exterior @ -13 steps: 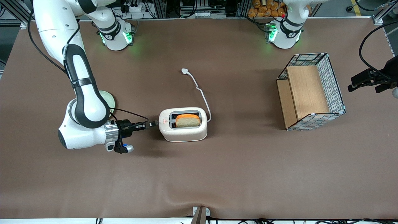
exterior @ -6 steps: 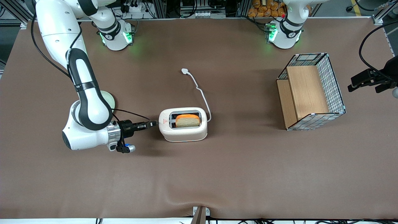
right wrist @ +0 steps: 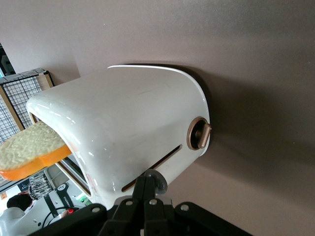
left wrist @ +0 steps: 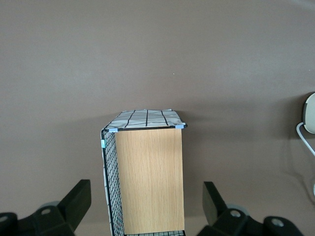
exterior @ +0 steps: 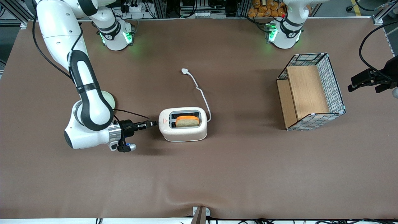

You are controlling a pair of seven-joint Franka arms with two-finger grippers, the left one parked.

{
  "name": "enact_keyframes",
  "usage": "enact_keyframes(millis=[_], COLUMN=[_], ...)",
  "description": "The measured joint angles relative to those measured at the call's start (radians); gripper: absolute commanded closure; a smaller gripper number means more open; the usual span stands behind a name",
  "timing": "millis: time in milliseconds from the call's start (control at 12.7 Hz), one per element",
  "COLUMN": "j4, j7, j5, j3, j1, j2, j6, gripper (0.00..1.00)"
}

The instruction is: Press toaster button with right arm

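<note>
The cream-white toaster stands mid-table with a slice of bread in one slot. My right arm's gripper is level with the toaster's narrow end, on the working arm's side, fingers shut together. In the right wrist view the gripper has its tips against the small grey round toaster button, set in the slot in the toaster's end face. A brown-rimmed dial sits on the same face. The bread sticks out of the slot.
The toaster's white cord runs to a plug farther from the front camera. A wire basket with a wooden shelf stands toward the parked arm's end, and also shows in the left wrist view. A pale plate lies under my forearm.
The bread slice sits lower in the slot than before. My wrist has shifted slightly, with the fingertips staying at the toaster's narrow end.
</note>
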Motion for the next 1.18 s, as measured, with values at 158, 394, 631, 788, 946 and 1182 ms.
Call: enact_keyframes(millis=[158,394,631,788,946,1182], j4=[-0.003,-0.018,-0.02,-0.021,-0.021,-0.021], j7=[-0.021,-0.054,-0.059,-0.06,-0.06,-0.061], j5=[0.001,0.002,0.003,0.005,0.006,0.006], j3=[0.0,0.001,0.002,0.002,0.003,0.002], j1=[0.0,0.0,0.001,0.003,0.005,0.008], j2=[0.0,0.005,0.018,0.03,0.041,0.046], j6=[0.003,0.022,0.034,0.047,0.059,0.071], gripper=[1.0,1.0,1.0,1.0,1.0,1.0])
